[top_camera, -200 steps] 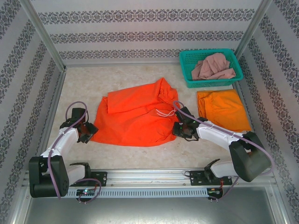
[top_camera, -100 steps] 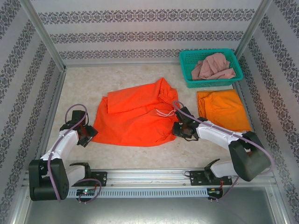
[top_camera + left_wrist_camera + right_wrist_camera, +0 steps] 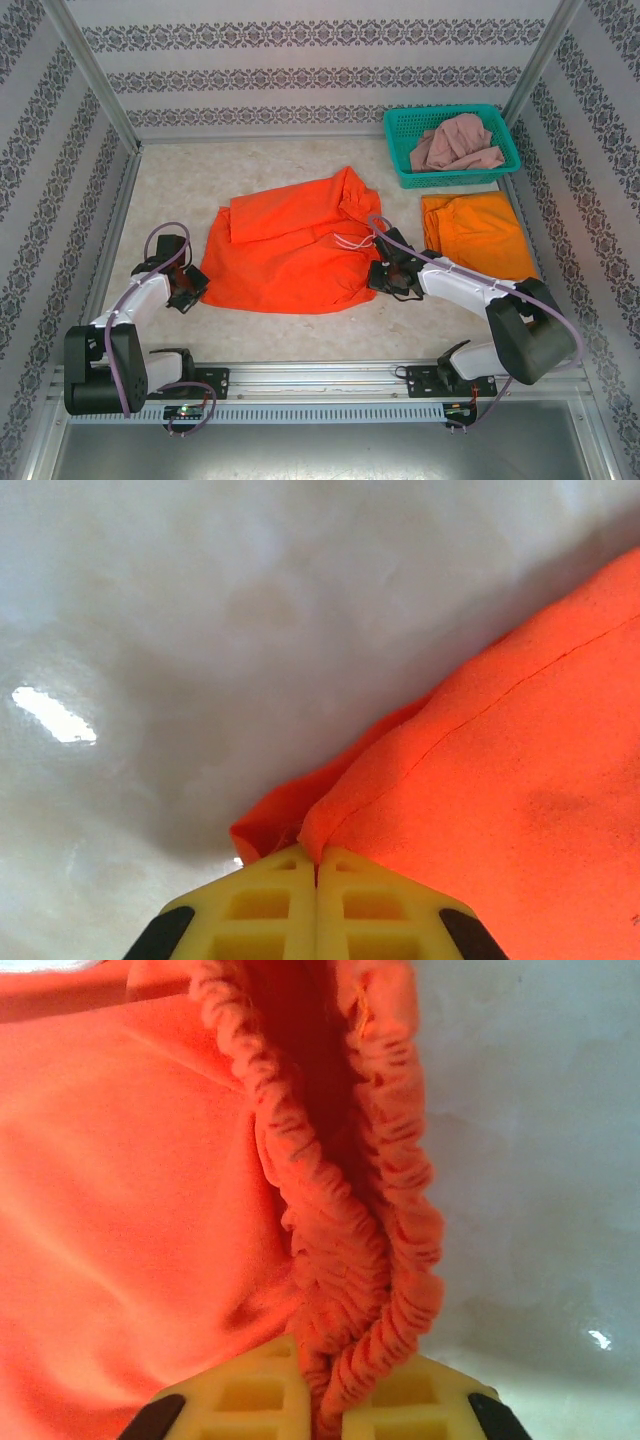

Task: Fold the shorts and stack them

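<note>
The red-orange shorts [image 3: 285, 250] lie spread on the table's middle, white drawstring [image 3: 350, 241] showing near the waist. My left gripper [image 3: 190, 285] is shut on the hem corner of the red-orange shorts [image 3: 470, 770] at their left edge. My right gripper [image 3: 385, 275] is shut on the gathered elastic waist [image 3: 370, 1260] at their right edge. The yellow-orange shorts [image 3: 478, 235] lie folded at the right. The dusty pink shorts [image 3: 457, 143] sit crumpled in the basket.
The teal mesh basket [image 3: 400, 135] stands at the back right. Patterned walls and metal frame posts enclose the pale table [image 3: 180, 180]. A metal rail [image 3: 320, 375] runs along the near edge by the arm bases.
The left gripper has shifted slightly, staying at the shorts' left corner. The right gripper and the shorts have barely moved.
</note>
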You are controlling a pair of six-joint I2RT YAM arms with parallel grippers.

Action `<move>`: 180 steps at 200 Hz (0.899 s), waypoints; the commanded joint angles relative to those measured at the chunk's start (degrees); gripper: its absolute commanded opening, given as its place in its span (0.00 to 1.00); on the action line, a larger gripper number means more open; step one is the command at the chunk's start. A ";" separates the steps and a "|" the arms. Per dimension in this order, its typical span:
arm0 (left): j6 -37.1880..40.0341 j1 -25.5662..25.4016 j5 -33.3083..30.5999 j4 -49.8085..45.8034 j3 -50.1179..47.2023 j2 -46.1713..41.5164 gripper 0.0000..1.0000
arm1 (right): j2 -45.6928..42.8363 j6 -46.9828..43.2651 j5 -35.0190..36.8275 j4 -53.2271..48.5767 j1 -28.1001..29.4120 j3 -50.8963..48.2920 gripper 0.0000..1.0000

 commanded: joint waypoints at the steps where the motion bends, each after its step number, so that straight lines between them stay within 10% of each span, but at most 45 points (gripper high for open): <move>1: 0.87 0.35 -0.72 -0.36 2.22 -1.48 0.02 | 0.59 -0.65 1.39 0.67 -0.86 1.17 0.06; 91: 4.48 1.28 -3.49 -3.05 19.53 -2.25 0.00 | -0.39 -5.88 0.15 -0.68 -5.41 12.98 0.00; 180: 7.33 5.49 -6.97 -21.67 112.81 34.46 0.00 | 20.39 -10.07 -15.62 -0.47 -12.90 81.34 0.00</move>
